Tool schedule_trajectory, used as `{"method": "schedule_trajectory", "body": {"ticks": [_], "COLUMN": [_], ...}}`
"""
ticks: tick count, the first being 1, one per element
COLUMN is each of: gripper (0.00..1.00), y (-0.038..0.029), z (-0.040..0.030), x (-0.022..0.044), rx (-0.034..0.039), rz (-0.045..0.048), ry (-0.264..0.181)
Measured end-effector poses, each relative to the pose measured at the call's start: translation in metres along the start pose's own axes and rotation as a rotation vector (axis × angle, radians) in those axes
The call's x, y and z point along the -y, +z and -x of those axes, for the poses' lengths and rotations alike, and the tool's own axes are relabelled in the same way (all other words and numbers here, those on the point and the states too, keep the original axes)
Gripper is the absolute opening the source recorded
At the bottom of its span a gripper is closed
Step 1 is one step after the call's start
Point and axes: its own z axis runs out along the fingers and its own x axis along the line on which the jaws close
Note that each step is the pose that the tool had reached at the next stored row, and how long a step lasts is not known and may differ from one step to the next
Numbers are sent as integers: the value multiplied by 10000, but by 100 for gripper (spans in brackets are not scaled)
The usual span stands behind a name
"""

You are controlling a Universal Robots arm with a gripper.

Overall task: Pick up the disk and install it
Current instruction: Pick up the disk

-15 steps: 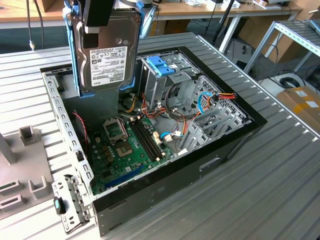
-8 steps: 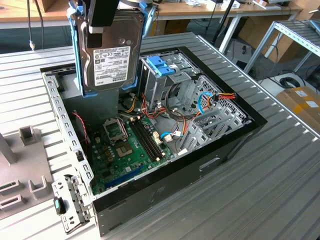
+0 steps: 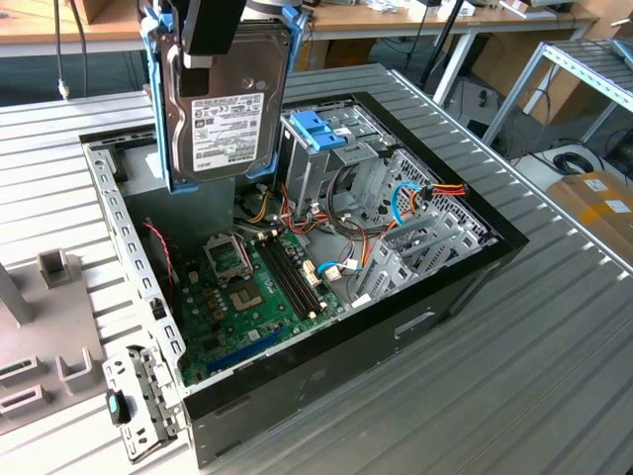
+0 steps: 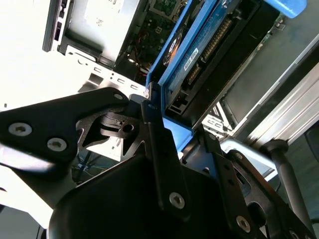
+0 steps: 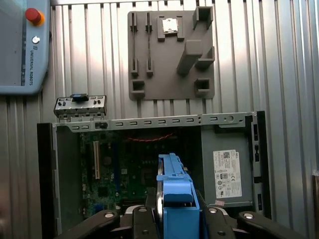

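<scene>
– black claw [image 4: 179,119] sits closest in the second wrist view, its fingers [image 4: 152,114] tight against something blue. what is it gripping?
– the disk [image 4: 199,55]. the claw is clamped on it, one finger on each flat face, and the blue carrier rail [image 4: 172,45] runs round its edge.
– where does the disk sit in the scene?
– in the exterior view the disk [image 3: 227,109] hangs on edge from the claw [image 3: 203,45], label toward the camera, over the far end of the open computer case [image 3: 415,317]. the first wrist view looks down its blue edge [image 5: 175,194] into the case.
– what stands near it?
– an upright metal cage [image 3: 326,168] with a light blue tab [image 3: 318,129] is just beside it, on the exterior view's right. i cannot tell whether they touch. the motherboard [image 3: 247,287] lies flat in the case below, nearer the camera.
– and outside the case?
– the case lies on a ribbed metal bench [image 3: 554,376]. a grey fixture plate [image 3: 40,327] rests on the bench at the exterior view's near left, and a loose metal bracket [image 3: 138,406] lies by the case's near corner.
</scene>
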Motion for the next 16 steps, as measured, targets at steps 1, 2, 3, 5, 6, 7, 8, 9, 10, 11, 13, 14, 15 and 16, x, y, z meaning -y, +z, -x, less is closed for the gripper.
{"method": "schedule_trajectory", "body": {"ticks": [1,2,3,5,6,7,8,9,10,11,13,14,15,16], "gripper": [37,37,37,37,37,37,37,37,37,37,37,37,37,37], "y": [0,1,1,1,2,2,2,3,3,4,4,5,5,6], "z": [-4,-11,-16,-26,-36,-40,-45,-49,-54,-59,-69,-73,-77,-88], "x": [1,3,4,6,8,8,9,10,11,11,14,15,16,19], "rx": [0,0,-2,-3,-4,-4,-5,-6,-6,-6,-9,-10,-11,-15], "rz": [0,0,0,0,0,-1,-1,-1,-1,-1,-1,-1,-1,-1], "ry": [0,0,0,0,0,0,0,0,0,0,1,0,1,1]}}
